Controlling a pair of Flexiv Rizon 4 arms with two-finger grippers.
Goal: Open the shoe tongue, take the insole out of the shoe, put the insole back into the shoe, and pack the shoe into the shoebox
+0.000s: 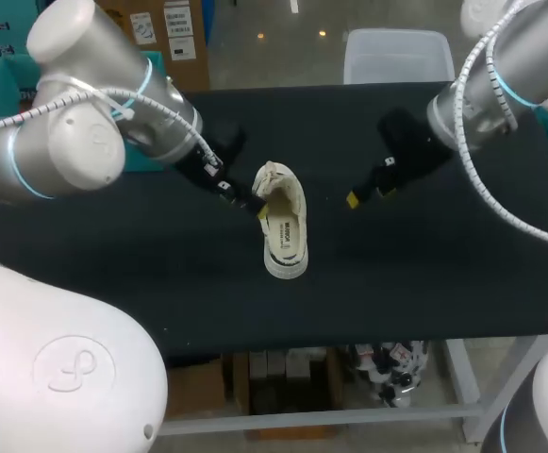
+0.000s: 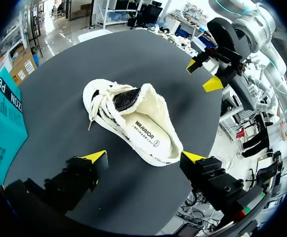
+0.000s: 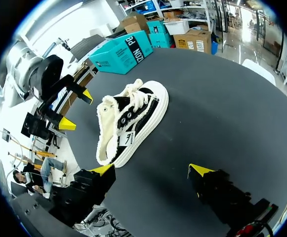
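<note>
Left gripper (image 1: pixel 245 198): fingers spread wide, clamped on nothing. Parked just beside shoe (image 1: pixel 283 226), one yellow tip right at its side edge in head view; can't tell if touching. From left wrist view: shoe ahead of the gripper, heel end close to one fingertip (image 2: pixel 192 157), laced end further off.

Right gripper (image 1: pixel 368 184): also spread wide, hovering on the shoe's other side, clearly apart from it.

Shoe near the middle of black table (image 1: pixel 443 283). White and black, frayed cream collar, laces (image 2: pixel 101 98) loose at the front. Opening facing up, insole (image 2: pixel 150 138) seated inside, flat along the bottom. Dark tongue (image 2: pixel 126 98) showing behind the laces.

Teal shoebox (image 2: pixel 2 123) by the table's edge on the left arm's side, well apart from the shoe. Can't tell whether on the table or just past it.
</note>
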